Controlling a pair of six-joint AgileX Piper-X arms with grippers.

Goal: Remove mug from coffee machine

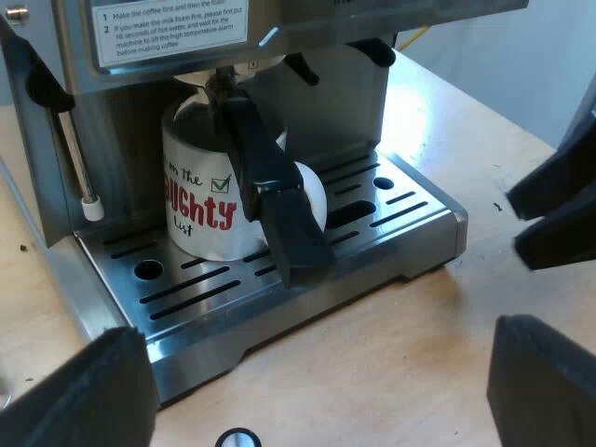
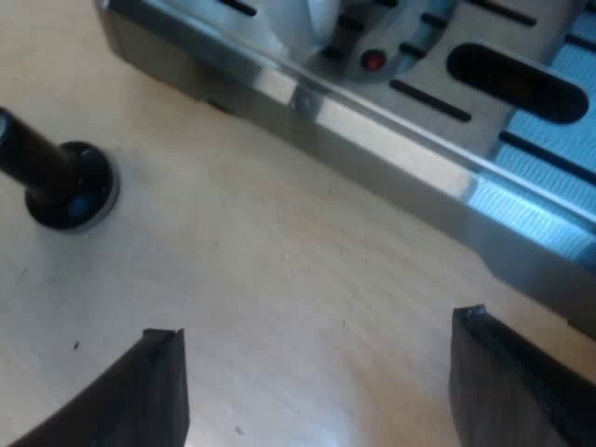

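Dark holder handle [image 1: 279,200] slants down; black-knob tamper [image 2: 65,182] on pale wooden table [image 2: 279,279].

The left gripper [image 1: 317,382] has two matte black fingers [image 1: 84,391], broad and blocky, with rounded upper edges and a faintly grainy surface. The right gripper [image 2: 321,372] has the same black fingers [image 2: 154,391], flat-faced, with squared tips and sharp corners. Both pairs look dull rather than glossy.

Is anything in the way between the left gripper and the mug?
Yes. The holder's dark handle sticks out across the front of the mug, between it and the open left gripper. The mug stands on the drip tray behind that handle.
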